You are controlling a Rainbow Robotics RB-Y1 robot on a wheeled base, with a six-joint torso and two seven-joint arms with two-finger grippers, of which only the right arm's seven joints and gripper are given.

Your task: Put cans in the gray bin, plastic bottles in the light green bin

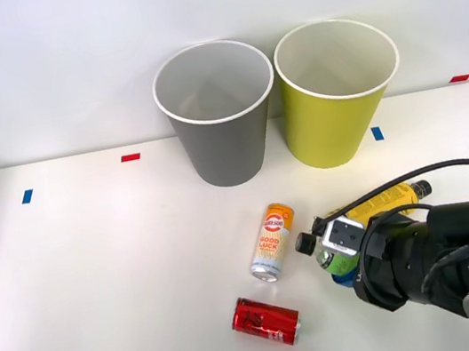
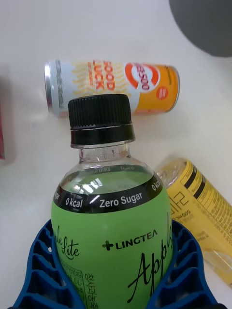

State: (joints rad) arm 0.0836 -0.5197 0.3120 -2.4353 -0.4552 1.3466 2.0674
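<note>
Green-label bottle (image 1: 330,252) sits in the right end effector (image 1: 344,267), low at right of the front view, just off the right end of the white-and-orange can (image 1: 273,241). Cap points left, toward the cans; the body runs back under the wrist, so the long axis lies roughly left-right. Lime bin (image 1: 340,95) stands up and slightly right of the end effector, well apart, with the gray bin (image 1: 219,115) just beside it on its left. The coming move, as I judge it, is lift and carry forward to the lime one, and the bottle needs tipping cap-down or upright to clear the white rim. Yellow-label bottle (image 1: 383,202) lies just behind the end effector, between it and the lime bin, so it's in the path if the lift is shallow. Red can (image 1: 266,321) lies near the front edge, left of the wrist. The green bottle is off the table.

Wrist view: blue ribbed fingers (image 2: 38,270) clamp both sides of the green bottle (image 2: 111,241) around the label, cap pointing away from the wrist, grip high on the body. That clamp is hidden in the front view. White-and-orange can (image 2: 113,89) lies crosswise past the cap, yellow bottle (image 2: 203,212) alongside and angled. Gray bin's wall (image 2: 208,24) shows at a corner.
</note>
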